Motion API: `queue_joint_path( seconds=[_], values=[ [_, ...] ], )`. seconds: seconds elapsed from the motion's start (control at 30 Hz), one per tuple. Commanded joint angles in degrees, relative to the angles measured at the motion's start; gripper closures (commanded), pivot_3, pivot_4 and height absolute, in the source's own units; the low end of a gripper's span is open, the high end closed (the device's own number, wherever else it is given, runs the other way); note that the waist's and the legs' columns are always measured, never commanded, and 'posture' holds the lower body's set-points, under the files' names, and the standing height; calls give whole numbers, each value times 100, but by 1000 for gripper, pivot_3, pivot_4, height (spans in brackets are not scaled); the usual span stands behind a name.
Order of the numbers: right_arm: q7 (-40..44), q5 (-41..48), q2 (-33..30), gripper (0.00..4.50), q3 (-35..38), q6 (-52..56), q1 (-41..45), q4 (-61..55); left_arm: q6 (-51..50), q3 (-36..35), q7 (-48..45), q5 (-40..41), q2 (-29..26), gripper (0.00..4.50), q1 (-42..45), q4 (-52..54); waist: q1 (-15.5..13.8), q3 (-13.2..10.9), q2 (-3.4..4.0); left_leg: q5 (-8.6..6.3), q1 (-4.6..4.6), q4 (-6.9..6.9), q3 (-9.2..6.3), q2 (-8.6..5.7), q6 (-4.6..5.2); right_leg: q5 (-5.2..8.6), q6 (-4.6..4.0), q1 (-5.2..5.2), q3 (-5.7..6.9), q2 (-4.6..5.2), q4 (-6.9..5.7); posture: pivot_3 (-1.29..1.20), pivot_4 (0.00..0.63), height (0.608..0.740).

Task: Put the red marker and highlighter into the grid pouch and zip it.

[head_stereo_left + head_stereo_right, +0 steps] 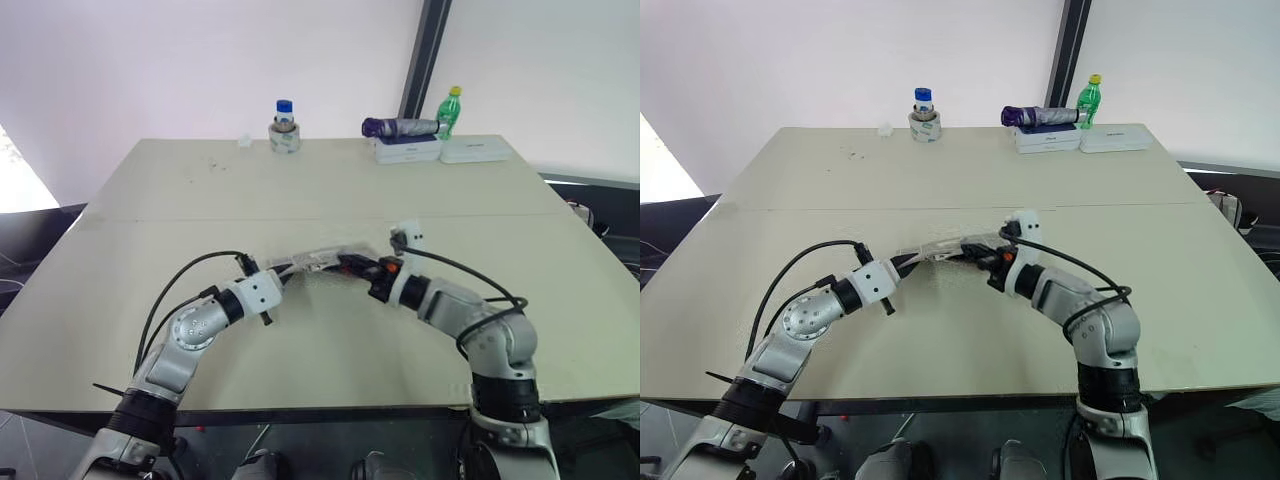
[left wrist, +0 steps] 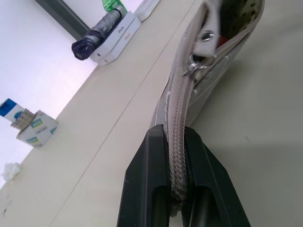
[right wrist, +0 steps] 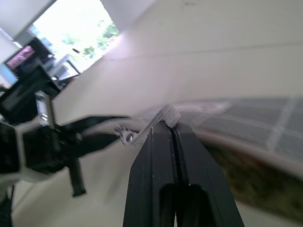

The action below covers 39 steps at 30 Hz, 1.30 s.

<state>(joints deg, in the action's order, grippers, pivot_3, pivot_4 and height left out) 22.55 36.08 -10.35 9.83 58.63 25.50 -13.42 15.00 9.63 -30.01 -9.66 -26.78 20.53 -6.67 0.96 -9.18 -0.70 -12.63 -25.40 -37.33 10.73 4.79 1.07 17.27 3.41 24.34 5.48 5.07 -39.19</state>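
Left gripper (image 2: 176, 156) pinches grid pouch (image 2: 222, 61) | umbrella (image 1: 398, 127) far

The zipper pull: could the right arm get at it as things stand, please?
Probably yes: the right gripper has its jaws shut on the zipper pull already, while the left gripper clamps the pouch edge.

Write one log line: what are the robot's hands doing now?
left fingers: shut on grid pouch end | right fingers: shut on zipper pull | pouch: partly open
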Motion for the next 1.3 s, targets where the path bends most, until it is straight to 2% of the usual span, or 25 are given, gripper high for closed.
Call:
queue_joint_path(
  seconds=[0.03,0.3,0.6,0.8,0.93,1.03,1.1,1.13,1.2,1.27,1.3],
  values=[
    [-197,172,-85,4470,292,-14,-59,-325,-5,-184,40,92,-65,4500,53,61,2,0,0,0,0,0,0,0,0,0,0,0,0,-1,0,0,150,740],
    [-254,101,-558,4470,614,-348,-326,-180,82,-172,1,80,-228,4500,-25,32,3,0,0,0,0,3,-1,0,0,0,0,0,0,-1,1,0,150,740],
    [237,-406,-1738,4470,899,-1324,-232,1087,329,-176,-166,191,-409,4500,-97,-124,-11,0,0,-1,1,3,1,-3,1,0,0,0,0,1,5,0,150,740],
    [700,-488,-2096,4470,737,-1718,-154,1593,235,-344,-631,838,-422,4500,-117,-198,7,-1,1,0,2,7,2,0,0,0,1,1,-1,-2,5,0,150,740],
    [1514,-410,-2269,4500,447,-2035,-343,1470,80,-513,-1004,1426,-444,2869,-119,-130,-8,-1,1,0,2,6,2,0,0,1,1,0,-1,-1,6,0,150,740],
    [1945,-667,-2536,3649,305,-2520,-433,1504,205,-732,-1185,1601,-645,1289,-247,-48,-10,-1,1,0,3,6,1,0,0,1,1,0,-1,-1,7,0,150,740],
    [2433,-880,-2786,2567,200,-3059,-524,1564,-2,-971,-1444,1993,-820,231,-425,116,-3,-2,1,0,3,6,2,-1,0,1,1,-1,-1,-1,8,0,150,740],
    [2601,-846,-2849,2173,233,-3148,-538,1609,-109,-1080,-1584,2182,-906,0,-523,202,-2,-2,1,0,2,7,2,0,0,1,1,0,-1,0,8,0,150,740],
    [3115,-876,-3070,1012,236,-3554,-665,1667,-302,-1449,-1817,2535,-1178,0,-862,322,5,-2,0,0,3,9,1,1,0,1,2,0,0,-1,9,0,150,740],
    [3442,-880,-3273,43,250,-3714,-792,1724,-474,-1801,-1927,2783,-1386,0,-1232,427,12,-2,1,0,6,11,2,2,0,2,2,-1,-1,-1,10,0,150,740],
    [3573,-899,-3337,43,252,-3841,-842,1760,-518,-1892,-1924,2790,-1449,0,-1364,478,11,-2,0,0,7,12,2,3,0,2,2,-1,0,0,10,0,150,740]
  ],
)
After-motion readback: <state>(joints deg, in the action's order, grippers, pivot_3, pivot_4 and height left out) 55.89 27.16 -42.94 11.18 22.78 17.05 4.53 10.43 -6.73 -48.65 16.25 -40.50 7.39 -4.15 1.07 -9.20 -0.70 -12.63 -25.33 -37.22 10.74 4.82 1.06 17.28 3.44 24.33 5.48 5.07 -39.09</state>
